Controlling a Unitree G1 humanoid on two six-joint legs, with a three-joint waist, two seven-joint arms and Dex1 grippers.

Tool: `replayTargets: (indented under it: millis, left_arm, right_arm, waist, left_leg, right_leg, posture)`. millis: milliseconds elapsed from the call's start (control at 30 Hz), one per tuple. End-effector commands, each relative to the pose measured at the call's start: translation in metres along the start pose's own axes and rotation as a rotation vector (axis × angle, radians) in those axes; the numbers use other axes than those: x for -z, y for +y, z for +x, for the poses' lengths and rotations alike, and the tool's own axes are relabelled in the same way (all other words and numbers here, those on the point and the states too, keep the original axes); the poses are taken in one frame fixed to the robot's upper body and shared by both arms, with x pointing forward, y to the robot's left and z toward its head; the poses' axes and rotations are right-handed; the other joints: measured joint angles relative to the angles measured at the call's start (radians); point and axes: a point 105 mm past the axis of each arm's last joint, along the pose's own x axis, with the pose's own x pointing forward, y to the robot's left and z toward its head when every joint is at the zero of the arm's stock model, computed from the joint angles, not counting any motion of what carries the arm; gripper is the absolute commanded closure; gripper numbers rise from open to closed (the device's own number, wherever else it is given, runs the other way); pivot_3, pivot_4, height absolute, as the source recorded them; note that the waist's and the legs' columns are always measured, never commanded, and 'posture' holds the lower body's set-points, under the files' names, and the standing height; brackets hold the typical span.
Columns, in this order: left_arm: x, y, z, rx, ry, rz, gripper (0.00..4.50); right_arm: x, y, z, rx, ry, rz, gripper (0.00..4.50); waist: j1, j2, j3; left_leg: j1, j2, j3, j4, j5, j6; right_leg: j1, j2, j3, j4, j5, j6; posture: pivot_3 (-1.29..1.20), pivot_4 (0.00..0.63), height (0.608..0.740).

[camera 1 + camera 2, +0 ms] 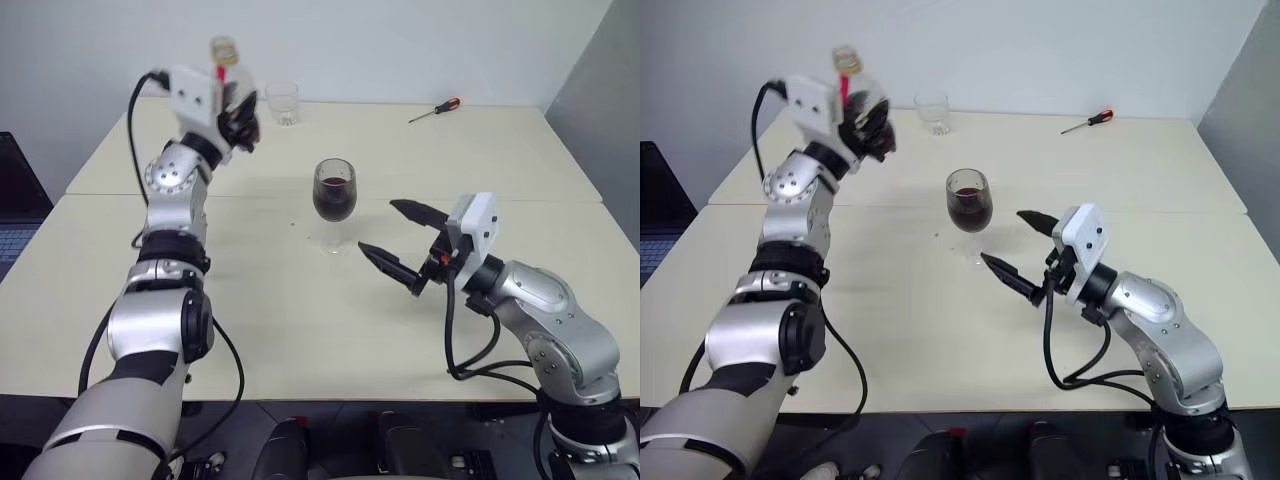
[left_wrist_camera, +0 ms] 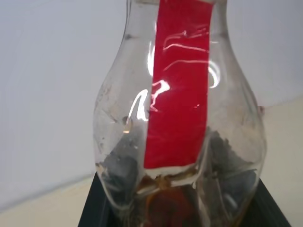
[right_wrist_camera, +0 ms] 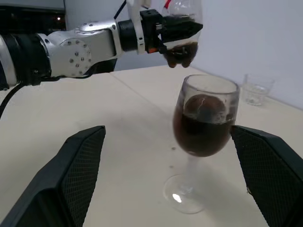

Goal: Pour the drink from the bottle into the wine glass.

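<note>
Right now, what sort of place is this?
Probably a lab or office test room: plain cream tables pushed against a bare white wall, a screwdriver left lying there, and a laptop at the side.

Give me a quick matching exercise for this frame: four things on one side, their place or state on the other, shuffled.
1. bottle
2. wine glass
3. tumbler
4. screwdriver

a. stands mid-table, partly full of dark drink
b. lies near the table's far right edge
c. held upright above the table in the left gripper
d. stands empty near the table's far edge

Pairs: 1-c, 2-a, 3-d, 4-b
</note>
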Motion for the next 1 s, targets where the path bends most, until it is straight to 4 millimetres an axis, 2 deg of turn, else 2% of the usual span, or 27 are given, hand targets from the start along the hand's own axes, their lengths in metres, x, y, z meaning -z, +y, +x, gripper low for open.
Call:
replayTargets:
  millis: [33,233,333,400,500,733,1000]
  left_arm:
    - [0.008,0.03,-0.027,-0.16,0.001,0.017,3.08]
    - [0.056,0.057,-0.092,-0.318,0.123,0.01,3.08]
    - [0.07,0.061,-0.111,-0.341,0.165,0.0,3.08]
    - [0.075,0.064,-0.116,-0.353,0.176,-0.006,3.08]
    - [0.075,0.069,-0.114,-0.362,0.176,-0.013,3.08]
    - [0.063,0.068,-0.087,-0.328,0.129,-0.042,3.08]
    - [0.071,0.043,-0.074,-0.261,0.122,-0.122,3.08]
  right_arm:
    - [-0.011,0.019,-0.009,-0.073,-0.048,0.006,0.0]
    - [-0.01,0.04,-0.023,-0.112,-0.081,0.084,0.0]
    - [-0.006,0.046,-0.028,-0.109,-0.07,0.092,0.0]
    - [-0.005,0.046,-0.029,-0.102,-0.066,0.094,0.0]
    - [-0.005,0.046,-0.028,-0.097,-0.068,0.092,0.0]
    - [-0.008,0.04,-0.024,-0.089,-0.075,0.078,0.0]
    - [-0.009,0.036,-0.02,-0.069,-0.081,0.068,0.0]
  waist:
    - [0.0,0.0,0.0]
    - [0.007,-0.002,-0.002]
    - [0.016,-0.004,-0.003]
    - [0.024,-0.006,-0.004]
    - [0.027,-0.006,-0.004]
    - [0.027,-0.007,-0.004]
    - [0.022,-0.007,-0.004]
  left_leg:
    - [0.0,0.0,0.0,0.0,0.0,0.0]
    - [0.0,0.0,0.0,0.001,0.0,0.0]
    - [0.0,0.0,0.0,0.001,0.0,0.0]
    - [0.0,-0.001,-0.001,0.002,0.0,0.0]
    - [0.001,-0.001,0.0,0.002,0.0,0.0]
    - [0.001,-0.001,0.001,0.002,0.0,0.0]
    - [0.001,-0.001,0.001,0.001,0.0,0.0]
  right_leg:
    - [0.0,0.0,0.001,-0.001,0.0,0.0]
    - [0.001,-0.001,0.0,-0.001,0.0,0.0]
    - [0.001,-0.001,0.0,-0.001,0.0,0.0]
    - [0.002,-0.001,-0.001,-0.001,0.0,0.0]
    - [0.003,-0.001,-0.001,-0.001,0.0,0.0]
    - [0.003,0.0,-0.001,-0.001,0.0,0.0]
    - [0.003,0.0,-0.001,-0.001,0.0,0.0]
  posture:
    - [0.0,0.15,0.74]
    - [0.0,0.15,0.74]
    - [0.0,0.15,0.74]
    - [0.0,0.15,0.74]
    - [0.0,0.15,0.74]
    - [0.0,0.15,0.74]
    - [0.0,0.15,0.74]
